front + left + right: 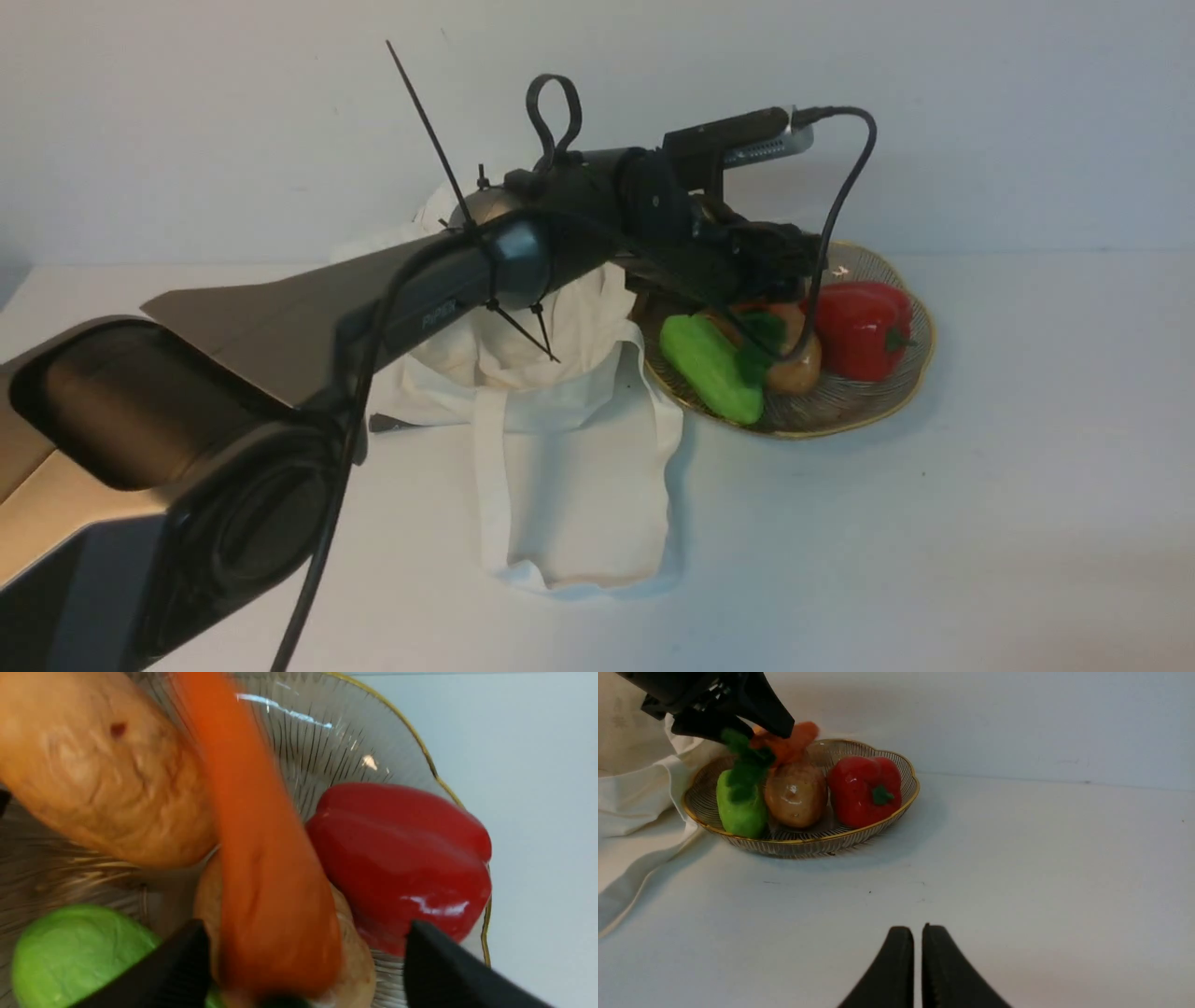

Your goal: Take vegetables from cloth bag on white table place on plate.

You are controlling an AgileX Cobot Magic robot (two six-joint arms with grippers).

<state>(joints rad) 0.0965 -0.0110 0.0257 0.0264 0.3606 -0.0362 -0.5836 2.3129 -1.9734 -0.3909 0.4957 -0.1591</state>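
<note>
Over the gold-rimmed plate point(896, 392) my left gripper point(766, 271) stands open, its two black fingers point(187, 961) wide apart. The orange carrot point(261, 858) lies blurred between them, with a clear gap to the finger on the red pepper's side. In the right wrist view the carrot point(789, 744) sits just under my left gripper point(761, 730), its green top hanging over the cucumber. The white cloth bag point(560, 448) lies slumped left of the plate on the white table point(934, 541). My right gripper point(917, 928) is shut on nothing, well above bare table.
On the plate lie a green cucumber point(709, 369), brown potatoes point(794, 359) and a red pepper point(864, 327). My left arm point(280, 373) crosses the bag from the near left. A wall stands close behind the plate.
</note>
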